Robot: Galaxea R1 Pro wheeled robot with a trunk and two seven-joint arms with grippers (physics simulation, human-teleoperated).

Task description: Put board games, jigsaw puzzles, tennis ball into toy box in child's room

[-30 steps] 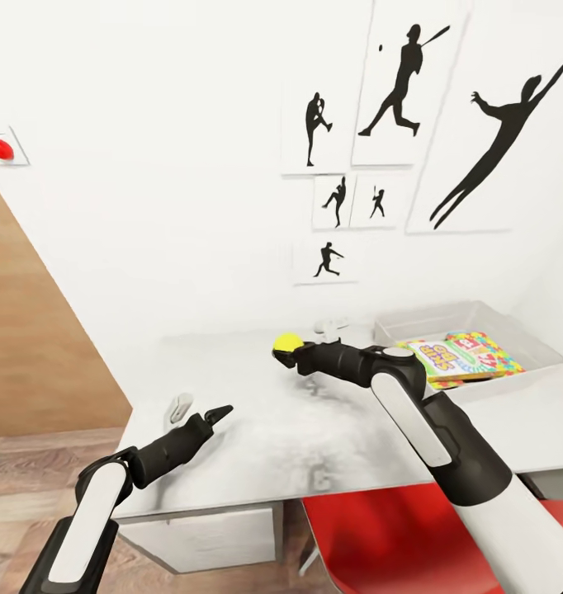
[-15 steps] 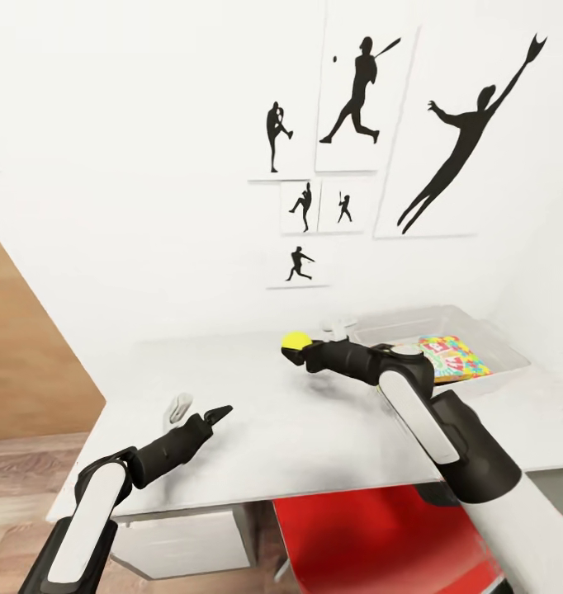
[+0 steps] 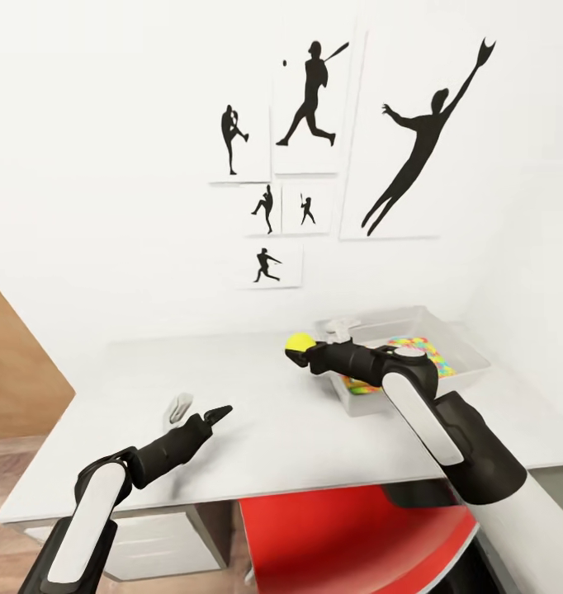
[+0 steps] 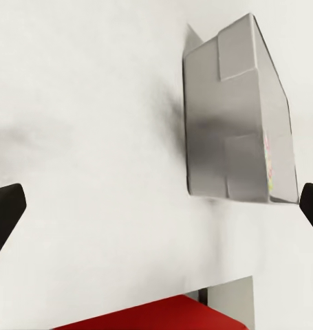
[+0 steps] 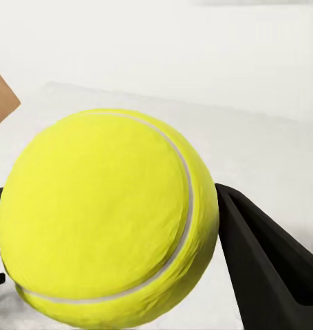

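At the centre of the head view, just above the white counter (image 3: 257, 412), the right gripper (image 3: 296, 353) pinches the tennis ball (image 3: 299, 342) between its jaws; the right wrist view shows the ball (image 5: 108, 220) bulging well past the dark fingers (image 5: 266, 261), so the hold looks firm but shallow. The toy box (image 3: 471, 355) sits right of centre on the counter, with colourful boxed toys (image 3: 430, 351) already inside, and the ball is beside its near-left corner, not yet over it. To finish well, I judge the arm should carry the ball across the rim at its present height, stop above a bare patch of the interior, lower slightly and only then release, so the ball does not bounce out. The left gripper (image 3: 214, 414) hovers low over the counter in the lower left, jaws spread with nothing between them, well clear of the route.
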